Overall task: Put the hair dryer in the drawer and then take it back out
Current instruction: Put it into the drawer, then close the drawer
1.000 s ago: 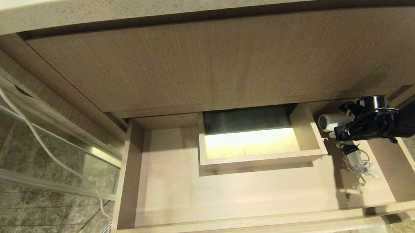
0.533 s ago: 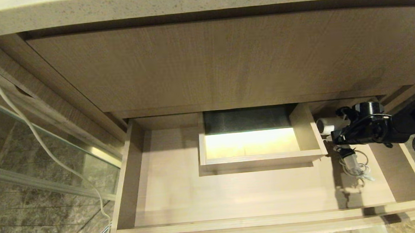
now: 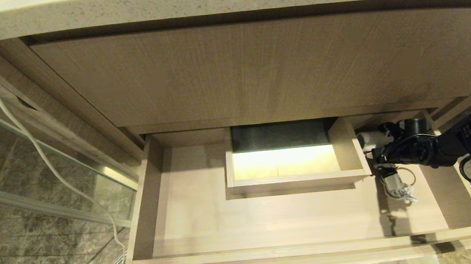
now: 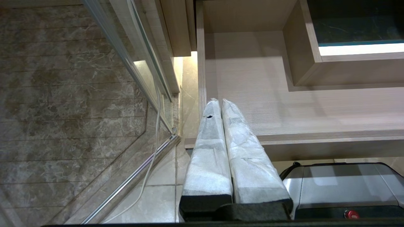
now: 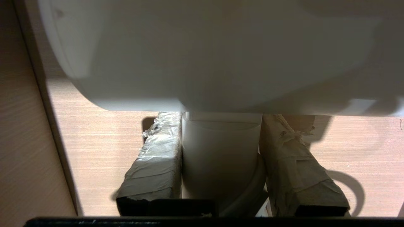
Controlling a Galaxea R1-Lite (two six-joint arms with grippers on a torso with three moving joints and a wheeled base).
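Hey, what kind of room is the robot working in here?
Most likely a bathroom, perhaps a hotel's. A speckled stone countertop sits over a wood vanity with an open drawer, marble-look floor tiles run beside a glass panel, and the right gripper holds a hair dryer.

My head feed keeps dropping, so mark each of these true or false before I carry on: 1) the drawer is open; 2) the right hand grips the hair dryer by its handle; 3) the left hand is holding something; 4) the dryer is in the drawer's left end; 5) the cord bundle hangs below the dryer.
1) True: the drawer is pulled out.
2) True: the right hand is shut on the handle of the hair dryer.
3) False: the left hand is shut on nothing, parked outside the drawer's left front corner.
4) False: it is over the right end, beside the boxed cutout.
5) True: the cord bundle dangles under it.
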